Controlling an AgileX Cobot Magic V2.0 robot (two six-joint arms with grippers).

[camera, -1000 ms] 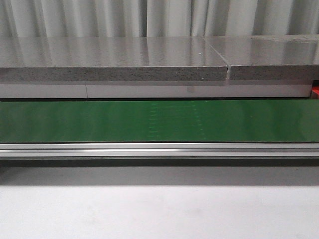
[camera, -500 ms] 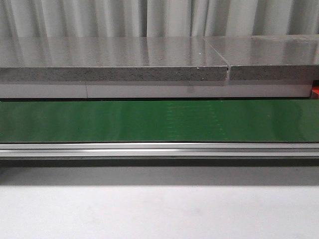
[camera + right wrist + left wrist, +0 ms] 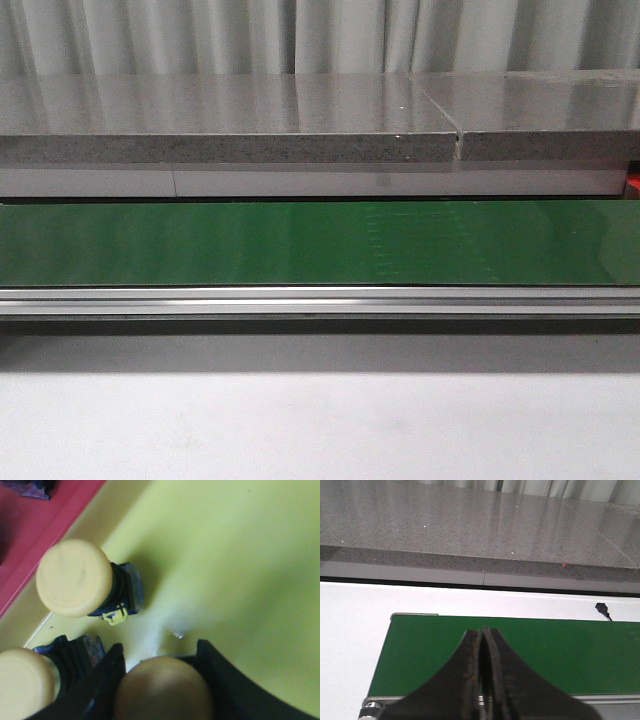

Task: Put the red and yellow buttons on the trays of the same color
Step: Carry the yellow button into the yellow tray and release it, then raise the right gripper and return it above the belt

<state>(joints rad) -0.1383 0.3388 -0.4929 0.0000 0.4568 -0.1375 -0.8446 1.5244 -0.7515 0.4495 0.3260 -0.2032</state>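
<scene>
In the right wrist view my right gripper [image 3: 160,647] is shut on a yellow button [image 3: 162,690], its round cap filling the gap between the two dark fingers. It hangs just over the yellow tray [image 3: 240,555]. Two more yellow buttons [image 3: 72,577] [image 3: 22,685] stand upright on that tray. The red tray [image 3: 45,515] borders it; no red button shows. My left gripper [image 3: 482,630] is shut and empty above the green belt [image 3: 560,650]. Neither gripper appears in the front view.
The green conveyor belt [image 3: 200,243] runs across the front view with a metal rail [image 3: 320,300] along its near side and a grey stone counter [image 3: 220,120] behind. A small dark part [image 3: 25,487] sits on the red tray. White tabletop [image 3: 350,630] flanks the belt's end.
Faint dotted marks on the green belt have shifted to the right across the three front views. Nothing else in that view differs.
</scene>
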